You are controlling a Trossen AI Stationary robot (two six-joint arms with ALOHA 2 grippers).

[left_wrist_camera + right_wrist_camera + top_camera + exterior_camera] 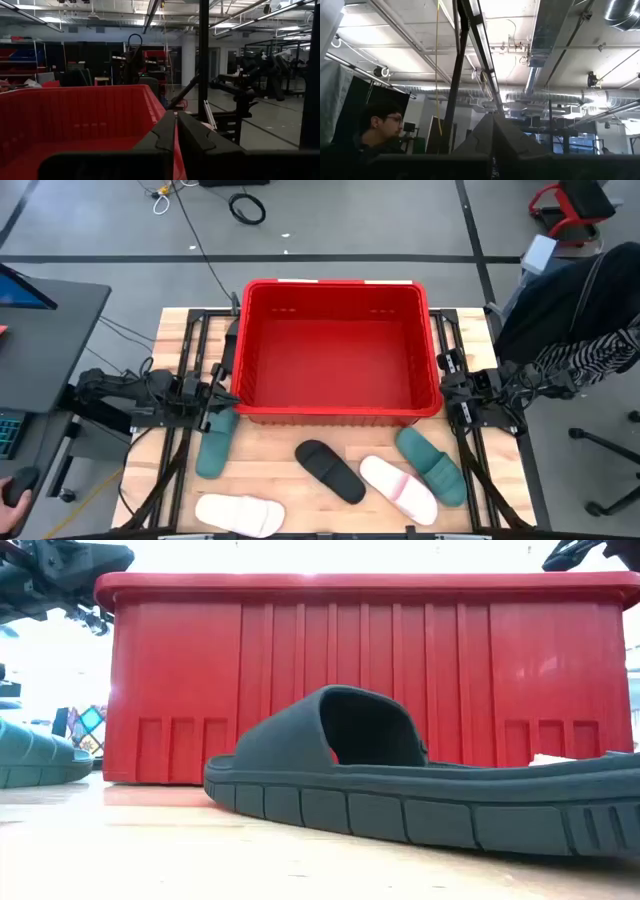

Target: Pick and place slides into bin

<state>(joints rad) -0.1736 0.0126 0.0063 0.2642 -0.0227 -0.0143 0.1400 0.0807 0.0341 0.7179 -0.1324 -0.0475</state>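
The red bin [335, 350] stands on the table's far half; it also shows in the low view [370, 670] and the left wrist view [75, 115]. Several slides lie sole-down on the wooden table in front of it: a teal one [215, 442] at the left, a black one [330, 470] [400, 780] in the middle, a pink-white one [398, 487], a second teal one [432, 465] and a white one [240, 513] at the near edge. My left gripper [228, 395] [175, 125] is shut, beside the bin's near-left corner. My right gripper [446, 385] [492, 122] is shut, beside the near-right corner.
Black frame rails [185, 370] run along both sides of the table. A person [380, 130] is in the room beyond the table. A monitor and desk [40, 320] stand left of the table. Bare wood [280, 435] lies between the bin and the slides.
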